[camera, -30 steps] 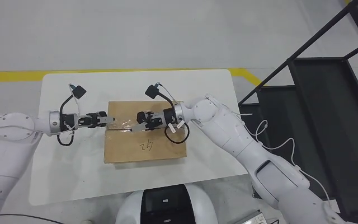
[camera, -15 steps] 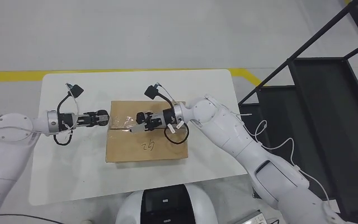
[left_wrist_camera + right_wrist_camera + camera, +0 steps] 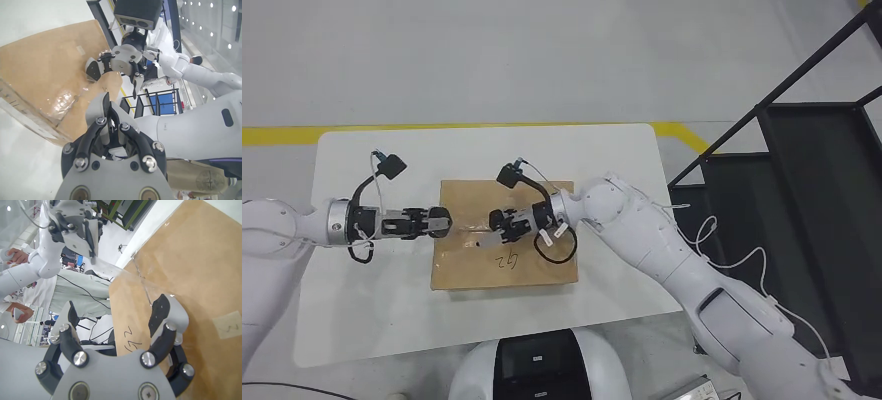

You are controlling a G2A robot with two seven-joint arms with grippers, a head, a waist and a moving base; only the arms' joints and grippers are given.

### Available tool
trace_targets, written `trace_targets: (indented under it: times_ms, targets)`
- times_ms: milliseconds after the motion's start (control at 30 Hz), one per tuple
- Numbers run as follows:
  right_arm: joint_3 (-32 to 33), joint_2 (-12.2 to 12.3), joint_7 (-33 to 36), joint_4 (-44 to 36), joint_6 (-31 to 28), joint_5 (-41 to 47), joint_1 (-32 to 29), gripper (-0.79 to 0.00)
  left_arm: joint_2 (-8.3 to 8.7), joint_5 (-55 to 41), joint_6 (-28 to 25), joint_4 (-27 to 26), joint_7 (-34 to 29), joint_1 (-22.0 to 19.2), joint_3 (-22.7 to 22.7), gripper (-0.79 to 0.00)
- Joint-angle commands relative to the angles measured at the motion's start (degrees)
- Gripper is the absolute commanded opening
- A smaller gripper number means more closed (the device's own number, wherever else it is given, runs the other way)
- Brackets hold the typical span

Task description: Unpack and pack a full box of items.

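Box is plain brown cardboard with a black scribble on top and clear shiny tape along the seam. Counter is white. Left pincer and right pincer are both light grey with black pads. Yellow stripe runs past the counter's far edge.

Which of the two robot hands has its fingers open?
The right hand, above the middle of the box, has its fingers spread apart; the left hand, at the box's edge, has them pressed together.
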Motion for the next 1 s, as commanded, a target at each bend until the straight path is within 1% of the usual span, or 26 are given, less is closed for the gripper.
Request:
trace_targets:
  times_ms: [0, 167, 333, 533, 667, 833, 967]
  targets:
    - [0.82, 0.45, -0.14, -0.93, 0.14, -0.72, -0.69, 0.0, -0.14, -0.21, 0.41, -1.34, -0.31, -0.72, 0.78, -0.785]
    - [4.09, 2.1, -1.18, -4.16, 1.37, -3.22, -3.64, 0.0, -0.25, -1.49, 1.48, -3.84, -1.39, -2.27, 2.36, -0.785]
    - [8.63, 4.15, -0.95, -11.55, 1.62, -4.97, -7.65, 0.0, 0.05, -3.52, 1.95, -5.67, -1.86, -2.81, 3.24, -0.785]
    - [13.75, 6.41, -2.58, -21.93, 10.21, -11.94, -14.1, 0.0, 0.49, -4.56, 0.86, -5.45, -0.77, -3.08, 3.29, -0.785]
    - [16.93, 7.49, -3.15, -23.8, 14.39, -12.96, -17.63, 0.0, 0.77, -4.78, 0.44, -5.09, -0.35, -3.18, 3.38, -0.785]
    - [20.12, 8.49, -4.41, -25.72, 14.9, -13.66, -20.79, 0.0, 1.15, -4.93, 0.04, -5.17, 0.05, -3.46, 3.22, -0.785]
    - [22.91, 9.32, -4.83, -26.97, 13.29, -12.36, -23.95, 0.0, 1.52, -5.24, -0.32, -4.71, 0.41, -3.47, 2.72, -0.785]
